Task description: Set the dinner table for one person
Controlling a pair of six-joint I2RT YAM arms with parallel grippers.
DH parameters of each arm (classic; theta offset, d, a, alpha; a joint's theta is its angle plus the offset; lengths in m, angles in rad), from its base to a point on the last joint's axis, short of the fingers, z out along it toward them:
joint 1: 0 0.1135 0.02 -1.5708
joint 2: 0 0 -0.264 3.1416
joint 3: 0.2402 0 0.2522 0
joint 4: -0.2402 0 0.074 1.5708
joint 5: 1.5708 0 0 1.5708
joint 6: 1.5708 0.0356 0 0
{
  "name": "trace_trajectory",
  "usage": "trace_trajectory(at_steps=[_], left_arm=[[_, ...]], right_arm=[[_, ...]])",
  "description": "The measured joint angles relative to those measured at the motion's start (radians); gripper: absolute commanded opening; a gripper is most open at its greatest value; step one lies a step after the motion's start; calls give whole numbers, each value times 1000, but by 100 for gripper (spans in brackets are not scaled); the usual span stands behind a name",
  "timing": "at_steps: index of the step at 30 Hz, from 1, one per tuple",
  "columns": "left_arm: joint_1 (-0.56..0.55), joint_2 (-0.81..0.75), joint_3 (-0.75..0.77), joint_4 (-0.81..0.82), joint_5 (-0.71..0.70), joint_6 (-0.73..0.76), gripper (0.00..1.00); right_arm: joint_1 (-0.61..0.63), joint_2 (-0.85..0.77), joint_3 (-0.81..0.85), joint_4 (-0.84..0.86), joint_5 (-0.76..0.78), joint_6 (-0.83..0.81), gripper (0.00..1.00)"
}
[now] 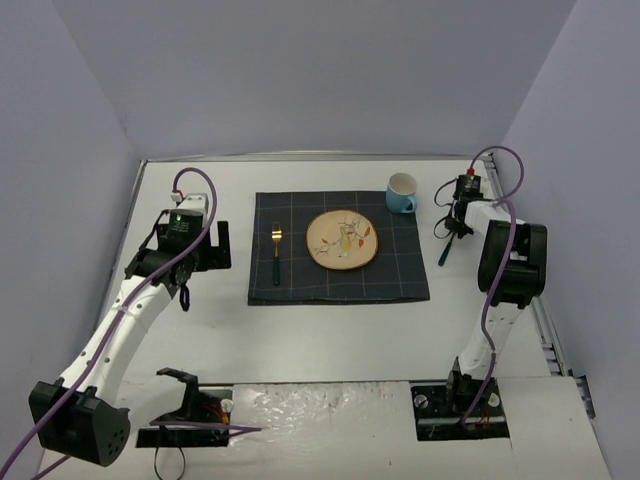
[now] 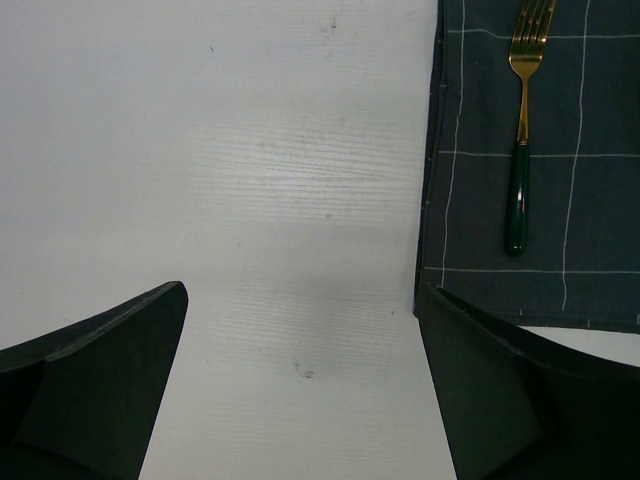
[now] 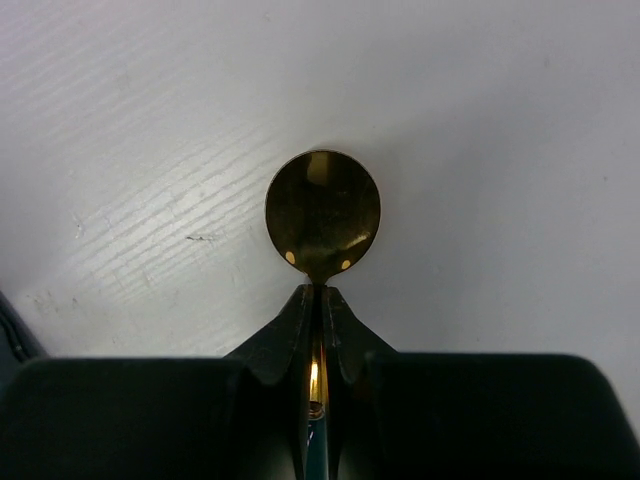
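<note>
- Left pincer (image 2: 300, 290): we see its fingers wide apart, above bare counter (image 1: 330, 340) just left of the mat (image 1: 300, 280).
- Mat, mid-counter: fork (image 1: 276, 255) at its left, plate (image 1: 342, 239) centred, mug (image 1: 401, 192) at its far right corner.
- Right pincer (image 3: 318, 295): clamped on a spoon (image 3: 322, 210), right of the mat.

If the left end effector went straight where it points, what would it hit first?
Probably the bare dinner table, just beside the mat's left edge; nothing stands between the open fingers, though depth is unclear.
</note>
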Motion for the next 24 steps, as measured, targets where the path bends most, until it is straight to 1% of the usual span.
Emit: trace_trajectory(at_steps=[4,10,13,19,24], left_arm=[[0,0,0,0,0,0,97],[0,0,0,0,0,0,97],[0,0,0,0,0,0,97],[0,0,0,0,0,0,97],[0,0,0,0,3,0,97]], right_arm=[[10,17,24,1,1,-74,14],[21,20,28,7,-1,-136,38],[21,6,13,12,-22,-130,40],[22,-73,-97,16,-82,-79,41],[22,-130,-173,17,-97,-41,40]])
